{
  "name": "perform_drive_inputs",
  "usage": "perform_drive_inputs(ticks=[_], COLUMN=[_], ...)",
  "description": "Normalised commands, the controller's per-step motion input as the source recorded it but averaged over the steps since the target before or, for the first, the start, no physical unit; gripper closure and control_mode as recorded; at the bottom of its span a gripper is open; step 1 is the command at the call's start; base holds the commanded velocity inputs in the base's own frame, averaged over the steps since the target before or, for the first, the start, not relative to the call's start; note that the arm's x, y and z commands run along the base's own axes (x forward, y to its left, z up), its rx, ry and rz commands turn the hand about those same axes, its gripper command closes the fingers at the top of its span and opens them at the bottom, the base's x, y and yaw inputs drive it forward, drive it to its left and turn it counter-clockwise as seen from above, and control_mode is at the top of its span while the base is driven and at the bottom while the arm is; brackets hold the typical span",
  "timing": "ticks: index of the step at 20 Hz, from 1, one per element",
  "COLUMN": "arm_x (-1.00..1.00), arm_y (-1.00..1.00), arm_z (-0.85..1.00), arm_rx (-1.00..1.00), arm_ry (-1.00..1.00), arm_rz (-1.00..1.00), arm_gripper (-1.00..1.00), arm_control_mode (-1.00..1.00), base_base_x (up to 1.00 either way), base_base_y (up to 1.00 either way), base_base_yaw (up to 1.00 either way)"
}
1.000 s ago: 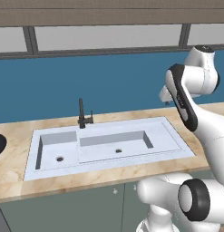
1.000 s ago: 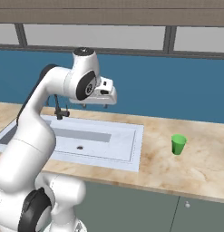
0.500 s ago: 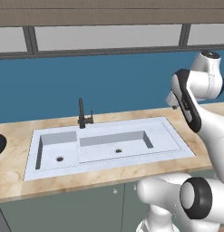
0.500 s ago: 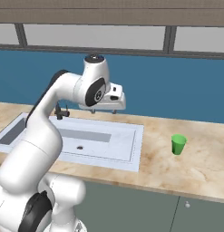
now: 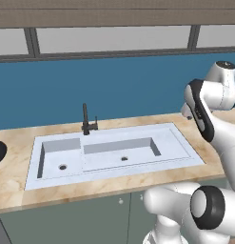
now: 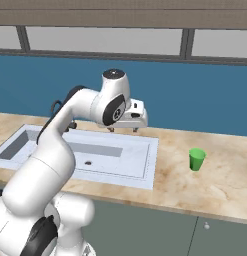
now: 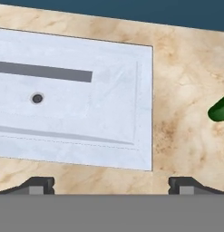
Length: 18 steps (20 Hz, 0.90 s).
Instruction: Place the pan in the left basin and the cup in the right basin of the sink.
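Gripper (image 6: 124, 130) hovers over the sink's (image 6: 150, 162) right rim, fingers spread wide and empty; the cup (image 6: 196, 159) stands upright well off to its right.

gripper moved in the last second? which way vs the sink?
Yes. In the right base view the gripper has swung right, from above the faucet toward the sink's right rim, closer to the cup, which stands on the counter.

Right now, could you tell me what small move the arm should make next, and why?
Probably carry the tool further toward the cup on the counter. The tool is open and empty above the sink's right end, and the cup stands upright well off to that side, just entering the hand view's edge.
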Motion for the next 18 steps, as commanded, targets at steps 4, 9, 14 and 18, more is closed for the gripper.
perform_drive_inputs(ticks=[4, 9, 14, 18], arm_x=[0.00, 0.07, 0.09, 0.07], arm_y=[-0.32, -0.33, -0.31, -0.29], arm_z=[-0.18, -0.18, -0.17, -0.18], arm_rx=[-0.01, -0.02, -0.01, 0.00], arm_ry=[0.00, 0.00, 0.00, 0.00], arm_rz=[0.00, 0.00, 0.00, 0.00], arm_gripper=[-1.00, -1.00, -1.00, -1.00], arm_control_mode=[-1.00, -1.00, -1.00, -1.00], base_base_x=[0.00, 0.00, 0.00, 0.00], base_base_y=[0.00, 0.00, 0.00, 0.00], base_base_yaw=[0.00, 0.00, 0.00, 0.00])
